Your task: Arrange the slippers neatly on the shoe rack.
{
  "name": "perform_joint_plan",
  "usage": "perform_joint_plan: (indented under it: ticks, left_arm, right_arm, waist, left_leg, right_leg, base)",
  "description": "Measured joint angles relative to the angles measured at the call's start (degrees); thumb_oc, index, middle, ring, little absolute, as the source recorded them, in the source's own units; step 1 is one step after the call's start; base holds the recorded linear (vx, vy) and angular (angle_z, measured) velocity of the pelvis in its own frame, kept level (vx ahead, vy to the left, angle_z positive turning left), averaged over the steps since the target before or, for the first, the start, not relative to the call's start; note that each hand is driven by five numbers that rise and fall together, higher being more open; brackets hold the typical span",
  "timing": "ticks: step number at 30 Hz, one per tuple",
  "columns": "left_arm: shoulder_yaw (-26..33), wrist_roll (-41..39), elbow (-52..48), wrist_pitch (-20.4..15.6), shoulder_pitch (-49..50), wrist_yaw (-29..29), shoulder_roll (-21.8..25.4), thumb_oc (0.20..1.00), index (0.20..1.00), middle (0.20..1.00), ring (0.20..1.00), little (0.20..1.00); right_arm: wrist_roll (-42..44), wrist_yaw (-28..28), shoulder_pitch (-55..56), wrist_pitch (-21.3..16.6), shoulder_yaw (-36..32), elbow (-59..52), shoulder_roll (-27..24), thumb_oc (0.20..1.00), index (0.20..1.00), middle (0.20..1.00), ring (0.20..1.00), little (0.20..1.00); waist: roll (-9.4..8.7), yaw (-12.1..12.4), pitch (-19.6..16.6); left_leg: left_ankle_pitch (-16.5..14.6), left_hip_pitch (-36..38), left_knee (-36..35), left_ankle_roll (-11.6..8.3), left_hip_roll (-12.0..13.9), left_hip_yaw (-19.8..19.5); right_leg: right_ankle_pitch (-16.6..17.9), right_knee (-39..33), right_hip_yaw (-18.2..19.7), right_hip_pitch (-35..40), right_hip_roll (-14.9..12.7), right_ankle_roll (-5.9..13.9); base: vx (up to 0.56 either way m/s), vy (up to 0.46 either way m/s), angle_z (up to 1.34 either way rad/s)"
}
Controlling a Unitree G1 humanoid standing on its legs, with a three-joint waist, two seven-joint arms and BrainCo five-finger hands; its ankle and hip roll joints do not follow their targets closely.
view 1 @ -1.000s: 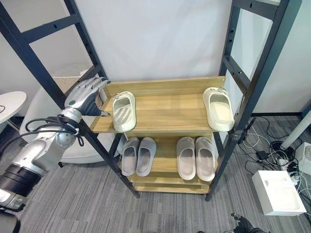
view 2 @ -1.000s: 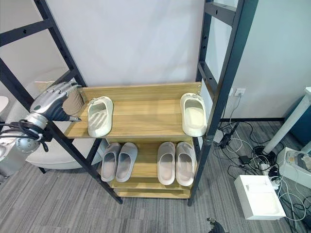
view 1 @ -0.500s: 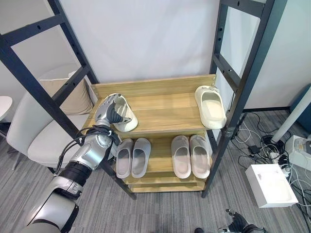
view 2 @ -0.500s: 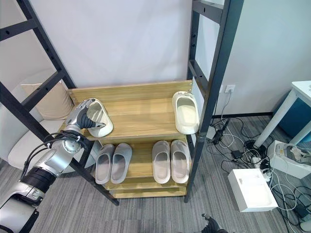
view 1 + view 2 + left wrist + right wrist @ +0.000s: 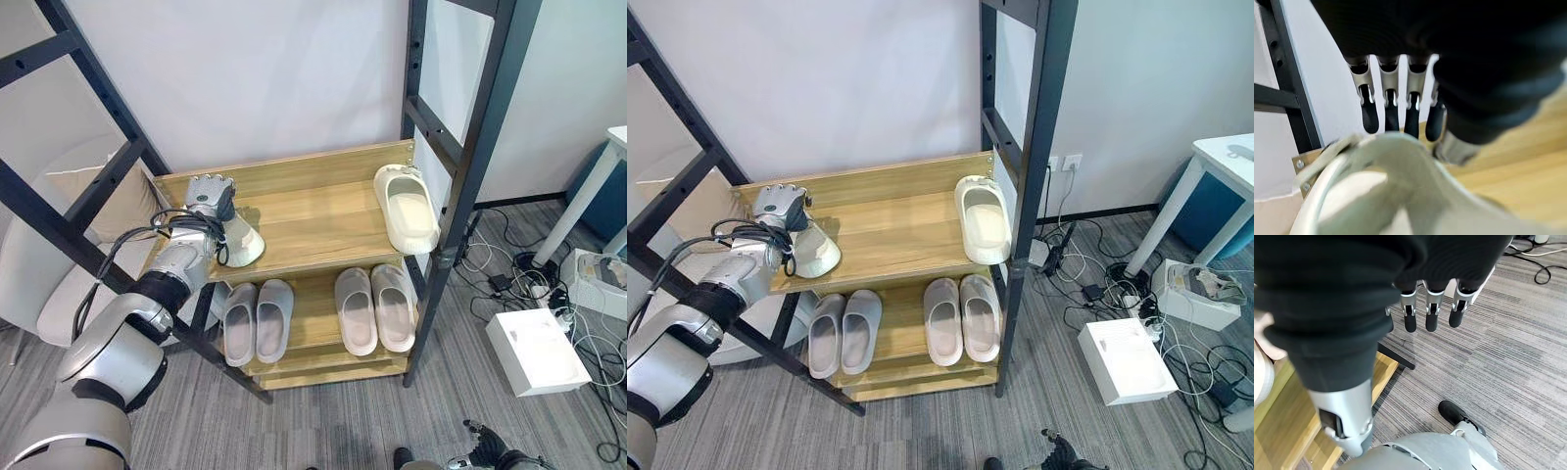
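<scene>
Cream slipper [image 5: 241, 242] sits at the left end of the shoe rack's top shelf [image 5: 323, 230], tipped up, left hand [image 5: 210, 194] curled round its toe end. Second cream slipper [image 5: 406, 207] lies flat at the shelf's right end, well apart. Two grey pairs [image 5: 315, 311] on the lower shelf. Right hand [image 5: 1430, 308] hangs over carpet, fingers relaxed and spread.

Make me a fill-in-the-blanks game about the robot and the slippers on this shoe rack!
1. The left hand touches a cream slipper on the ___ shelf.
2. The other cream slipper lies at that shelf's ___ end.
3. The lower shelf holds ___ grey slippers.

Missing words: top; right; four
</scene>
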Motion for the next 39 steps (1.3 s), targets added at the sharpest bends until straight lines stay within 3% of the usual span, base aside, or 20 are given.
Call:
perform_joint_plan:
  ticks: [7, 14, 15, 23, 27, 31, 39]
  left_arm:
    - [0.1, -0.2, -2.5, -0.1, 0.0, -1.2, 0.2, 0.200, 0.200, 0.200, 0.200, 0.200]
    - [9.1, -1.2, -19.3, -0.8, 5.9, 3.4, 0.8, 0.200, 0.200, 0.200, 0.200, 0.200]
    - [10.0, -1.3, -20.4, -0.8, 6.4, 4.4, 0.8, 1.000, 1.000, 1.000, 1.000, 1.000]
    - [20.2, -0.5, -35.6, -0.1, 13.5, 7.5, 3.4, 1.000, 1.000, 1.000, 1.000, 1.000]
    - [25.8, 1.7, -43.1, -0.2, 16.5, 6.9, 7.3, 1.000, 1.000, 1.000, 1.000, 1.000]
    - [26.7, 4.0, -43.5, 0.0, 17.2, 3.7, 11.7, 1.000, 1.000, 1.000, 1.000, 1.000]
    - [27.3, 6.2, -42.6, 1.0, 17.4, -1.6, 12.0, 1.000, 1.000, 1.000, 1.000, 1.000]
  right_arm:
    - [1.0, 0.6, -0.6, -0.1, 0.1, -1.2, 0.1, 1.000, 1.000, 1.000, 1.000, 1.000]
    - [1.1, 1.0, -0.6, -0.5, 0.0, -1.7, 0.4, 1.000, 1.000, 1.000, 1.000, 1.000]
    - [1.1, 1.0, -0.5, -0.8, 0.0, -1.6, 0.5, 1.000, 1.000, 1.000, 1.000, 1.000]
    - [1.0, 1.0, -0.5, -1.0, -0.2, -1.6, 1.4, 1.000, 1.000, 1.000, 1.000, 1.000]
    - [1.0, 1.0, -0.5, -0.7, -0.6, -1.6, 1.4, 1.000, 1.000, 1.000, 1.000, 1.000]
    - [0.9, 1.6, -0.5, 0.2, -0.7, -1.5, 1.4, 1.000, 1.000, 1.000, 1.000, 1.000]
    - [0.9, 3.2, -0.6, 1.2, -0.4, -1.6, 1.7, 1.000, 1.000, 1.000, 1.000, 1.000]
  waist:
    - [-0.32, 0.7, 0.8]
    - [-1.30, 1.5, 1.4]
    - [-1.51, 1.6, 1.5]
    - [-2.20, 2.6, 1.7]
    - [-2.48, 3.3, 1.6]
    - [-2.68, 4.4, 1.3]
    - [-3.24, 5.2, 0.6]
  left_leg:
    - [-0.1, 0.0, 0.0, -0.21, 0.0, -0.2]
    - [0.0, 0.2, 0.0, 0.02, -0.1, -1.5]
    - [0.1, 0.2, 0.0, 0.07, -0.1, -1.6]
    - [0.1, 0.1, 0.0, 0.07, -0.1, -1.9]
    - [0.1, 0.2, 0.0, 0.07, -0.1, -2.8]
    - [0.1, 0.4, 0.0, 0.07, -0.1, -3.2]
    - [0.3, 0.2, 0.0, -0.37, -0.2, -4.3]
  right_leg:
    - [0.0, 0.0, -0.4, 0.2, 0.0, -0.02]
    - [0.0, 0.2, -1.3, 1.0, 0.0, -0.04]
    - [0.0, 0.2, -1.6, 1.0, 0.0, -0.04]
    - [-0.1, 0.1, -2.0, 1.2, 0.0, 0.03]
    - [-0.2, 0.0, -2.3, 1.6, 0.0, 0.10]
    - [-0.3, 0.0, -2.5, 2.1, 0.0, 0.13]
    - [-0.5, 0.0, -3.6, 2.5, 0.0, 0.09]
  base:
    - [0.00, -0.016, 0.02]
    - [0.00, -0.013, 0.07]
    - [0.00, -0.004, 0.11]
    - [0.00, -0.001, 0.01]
    - [0.00, -0.001, 0.05]
    - [-0.01, -0.005, 0.08]
    - [-0.01, -0.018, 0.07]
